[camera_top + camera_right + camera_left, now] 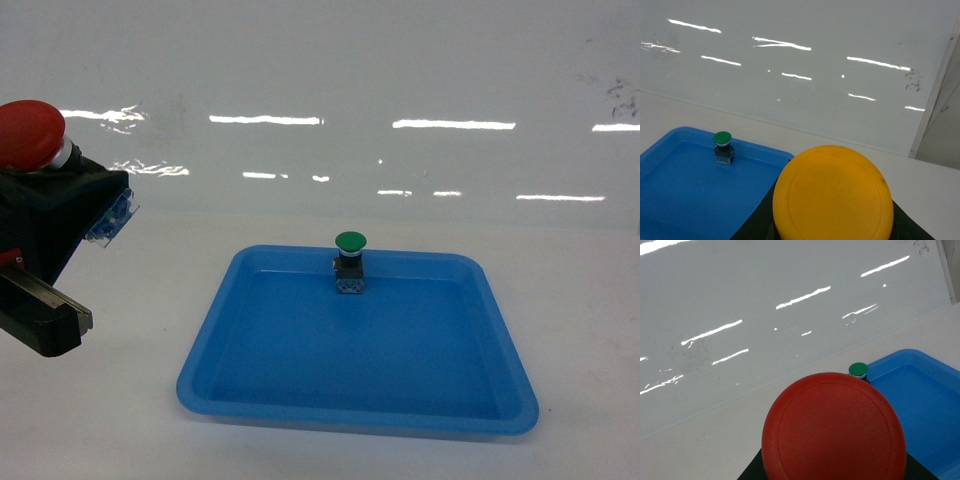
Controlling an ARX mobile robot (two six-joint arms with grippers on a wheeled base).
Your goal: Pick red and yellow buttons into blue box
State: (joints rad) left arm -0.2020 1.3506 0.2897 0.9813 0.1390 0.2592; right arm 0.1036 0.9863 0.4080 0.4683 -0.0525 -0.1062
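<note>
The red button [28,132] is held up in the air at the far left of the head view, my left gripper [78,186] shut on its black-and-clear block. Its red cap [834,432] fills the bottom of the left wrist view and hides the jaws. In the right wrist view the yellow button [833,192] sits just as close, with black fingers [759,220] showing on either side of it. The right gripper itself is outside the head view. The blue tray is in view.
A shallow blue tray [350,415] lies on the white table in the middle. A green-capped button [350,262] stands upright at the tray's far edge, also visible as the green button [723,147] in the right wrist view. A glossy white wall stands behind the table.
</note>
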